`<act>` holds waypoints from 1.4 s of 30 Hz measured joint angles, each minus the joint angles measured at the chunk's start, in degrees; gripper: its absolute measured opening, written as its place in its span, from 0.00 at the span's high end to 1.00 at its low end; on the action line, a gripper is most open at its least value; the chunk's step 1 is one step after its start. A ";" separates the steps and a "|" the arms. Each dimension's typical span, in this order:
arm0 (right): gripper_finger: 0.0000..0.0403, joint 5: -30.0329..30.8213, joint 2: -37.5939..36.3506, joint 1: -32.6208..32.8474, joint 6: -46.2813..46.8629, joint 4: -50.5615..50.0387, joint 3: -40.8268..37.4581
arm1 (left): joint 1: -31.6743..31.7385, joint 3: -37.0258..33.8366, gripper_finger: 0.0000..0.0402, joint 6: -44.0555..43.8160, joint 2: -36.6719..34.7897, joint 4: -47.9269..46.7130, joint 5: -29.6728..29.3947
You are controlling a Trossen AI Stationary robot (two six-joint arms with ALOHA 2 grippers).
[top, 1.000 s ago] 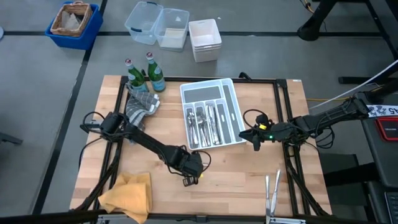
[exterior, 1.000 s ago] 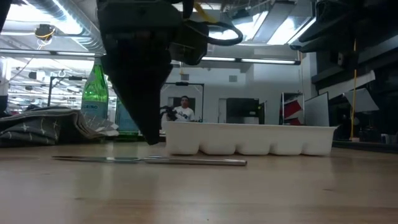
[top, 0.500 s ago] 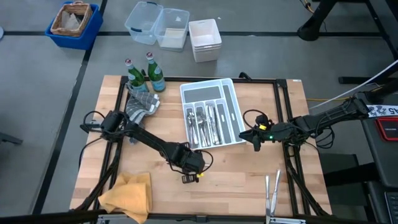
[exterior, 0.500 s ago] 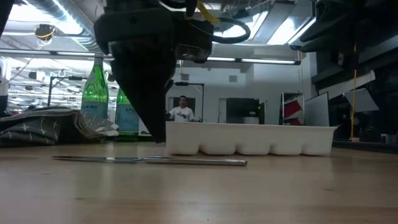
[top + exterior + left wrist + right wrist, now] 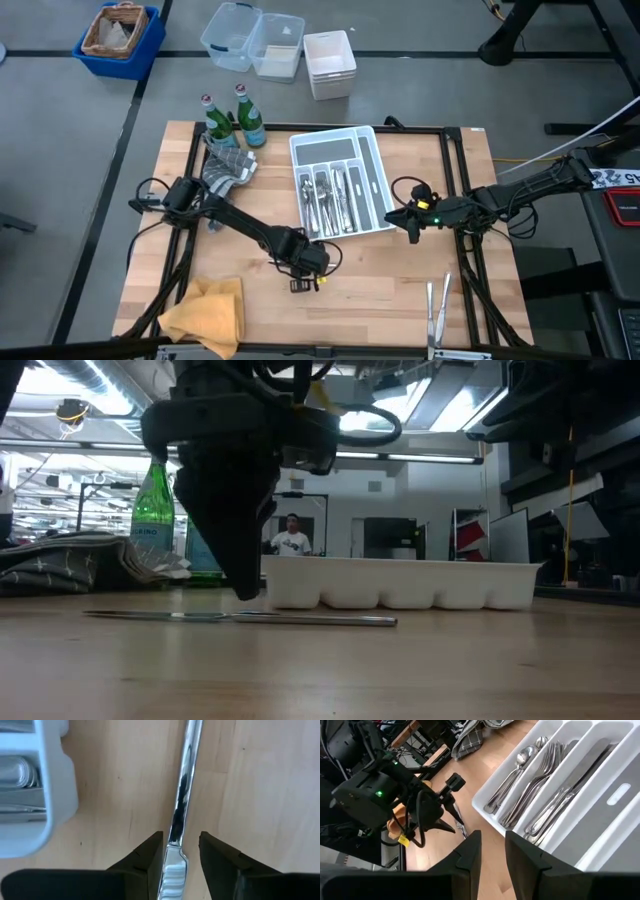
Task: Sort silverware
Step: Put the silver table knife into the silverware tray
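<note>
Beside white tray (image 5: 372, 165), left gripper (image 5: 180, 851) low over table (image 5: 400, 270), fingers parted astride knife (image 5: 183, 795), not gripping. Right gripper (image 5: 492, 851) beside tray, slightly open, empty.

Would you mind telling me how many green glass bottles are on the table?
2: one green bottle and a second bottle stand side by side at the table's far left corner, beside the folded cloth.

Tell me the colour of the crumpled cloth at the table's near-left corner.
Yellow-orange cloth, clearest in the high view.
</note>
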 joint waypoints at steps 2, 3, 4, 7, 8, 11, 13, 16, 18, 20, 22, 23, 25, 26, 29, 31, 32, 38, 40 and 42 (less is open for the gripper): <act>0.78 0.03 0.00 0.00 -0.01 0.02 0.00 | 0.09 0.00 0.71 0.75 0.51 0.26 0.02; 0.78 0.03 0.00 0.00 -0.02 -0.01 0.00 | 0.11 0.00 0.71 0.77 0.96 0.24 0.10; 0.78 0.03 0.00 0.00 -0.02 -0.04 0.00 | 0.11 0.00 0.71 0.77 1.32 0.41 0.42; 0.78 0.03 0.00 0.00 -0.02 -0.02 0.00 | 0.11 0.02 0.71 0.99 2.46 0.57 1.50; 0.78 0.05 0.00 0.00 -0.02 -0.01 0.00 | 0.11 0.02 0.71 0.99 2.61 0.48 1.56; 0.78 0.06 0.00 0.00 -0.04 -0.01 0.00 | 0.18 0.20 0.71 0.61 3.21 0.41 1.36; 0.78 0.07 0.00 0.00 -0.04 0.00 0.00 | 0.35 0.23 0.73 0.53 3.45 0.34 1.57; 0.78 0.07 0.00 0.00 -0.04 0.00 0.00 | 0.56 0.24 0.78 0.73 3.58 0.01 1.73; 0.78 0.07 0.00 0.00 -0.04 0.00 0.00 | 0.74 0.22 0.83 0.73 3.62 -0.14 2.09; 0.78 0.07 0.00 0.00 -0.04 0.00 0.02 | 1.10 0.17 0.89 0.79 3.64 -0.18 2.38; 0.78 0.07 0.00 0.00 -0.04 0.00 0.02 | 1.38 0.16 0.94 0.75 3.67 -0.21 2.46; 0.78 0.07 0.00 0.00 -0.04 0.00 0.02 | 1.47 0.13 0.96 0.64 3.67 -0.21 2.47; 0.78 0.07 0.00 0.00 -0.03 0.00 0.02 | 1.71 0.13 0.97 0.33 3.69 -0.21 2.76; 0.78 0.07 0.00 0.00 -0.03 0.00 0.02 | 1.79 0.11 0.97 0.33 3.69 -0.21 2.90; 0.78 0.07 0.00 0.00 -0.03 0.00 0.02 | 1.84 0.28 0.95 0.08 3.74 -0.24 2.82; 0.78 0.07 0.00 0.00 -0.04 0.00 0.02 | 1.86 0.72 0.94 -0.48 3.76 -0.43 2.79; 0.78 0.07 0.00 0.00 -0.04 0.00 0.02 | 1.86 1.00 0.93 -0.57 3.80 -0.61 2.75; 0.78 0.07 0.00 0.00 -0.04 0.00 0.02 | 1.86 3.29 0.94 0.20 4.18 -3.21 2.60; 0.78 0.07 0.00 0.00 -0.04 0.00 0.02 | 1.86 3.97 0.94 0.34 4.28 -4.58 2.57; 0.78 0.07 0.00 0.00 -0.04 0.02 0.02 | 1.88 4.47 0.93 0.33 4.28 -6.01 2.24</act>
